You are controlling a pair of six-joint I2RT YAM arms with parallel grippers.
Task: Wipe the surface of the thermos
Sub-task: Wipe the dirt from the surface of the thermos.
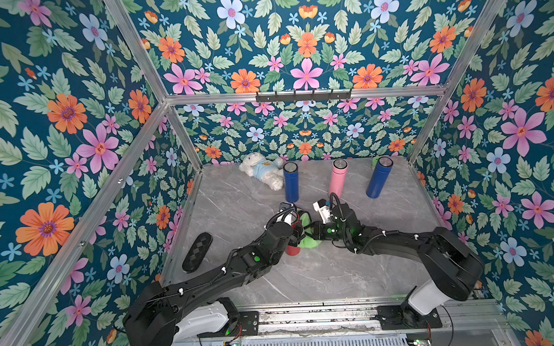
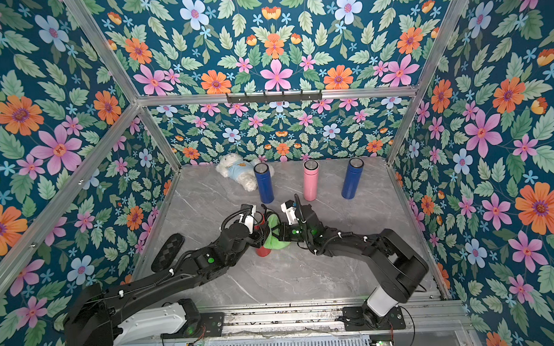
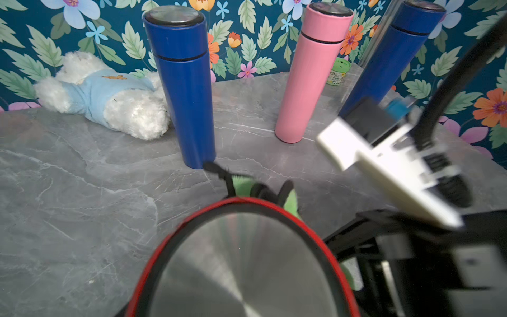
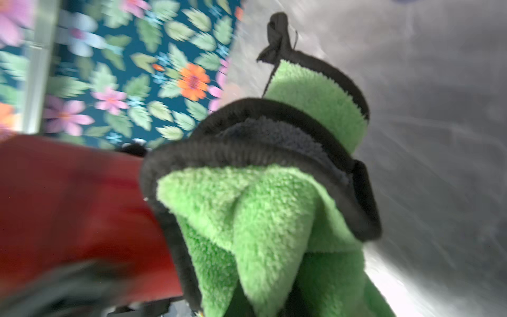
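- Red cylindrical metal thermos: upright, just before nearest blue thermos, clamped in left gripper.
- Fuzzy green black-edged cloth: pinched in right gripper, touching thermos.
- Press steadily; sweep lid to base.

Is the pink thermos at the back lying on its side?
No, in the left wrist view the pink thermos stands upright on its base on the marble tabletop.

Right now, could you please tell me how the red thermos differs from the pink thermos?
The red thermos stands mid-table in the left gripper; the pink thermos stands free near the back wall. The green cloth in the right gripper rests against the red one; nothing touches the pink one. Both are upright cylinders with metallic lid tops.
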